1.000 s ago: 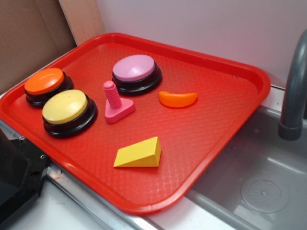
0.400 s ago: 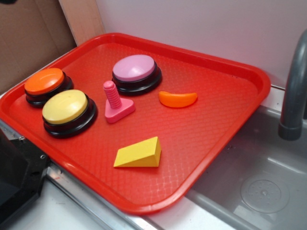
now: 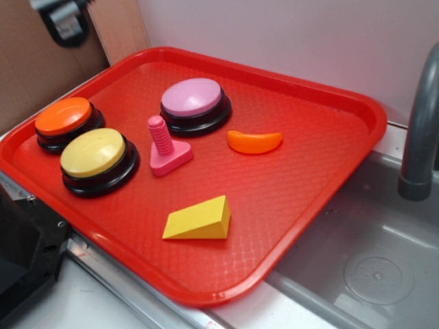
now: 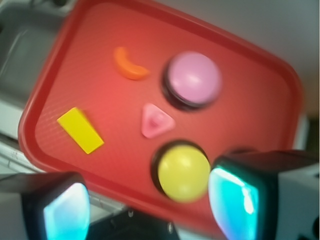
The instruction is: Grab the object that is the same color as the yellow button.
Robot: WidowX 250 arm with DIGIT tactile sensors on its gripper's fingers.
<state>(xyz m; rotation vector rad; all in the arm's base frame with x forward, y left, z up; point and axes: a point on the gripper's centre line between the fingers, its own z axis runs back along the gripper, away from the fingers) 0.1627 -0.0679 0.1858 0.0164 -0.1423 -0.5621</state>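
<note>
The yellow wedge (image 3: 198,220) lies on the red tray (image 3: 322,171) near its front edge; it also shows in the wrist view (image 4: 80,129) at the left. The yellow button (image 3: 93,153) stands at the tray's left; in the wrist view (image 4: 183,172) it is low in the middle. My gripper (image 4: 150,210) hangs high above the tray's left side, open and empty, with its fingers (image 4: 235,197) wide apart. In the exterior view only a part of the gripper (image 3: 65,20) shows at the top left corner.
An orange-topped button (image 3: 64,116), a pink-lilac button (image 3: 193,97), a pink bolt piece (image 3: 165,147) and an orange crescent (image 3: 254,142) share the tray. A grey sink (image 3: 377,267) with a faucet (image 3: 420,137) is to the right. A black block (image 3: 24,260) sits at the front left.
The gripper has come into the exterior view at the top left corner; one second ago it was out of frame. The things on the tray have not moved.
</note>
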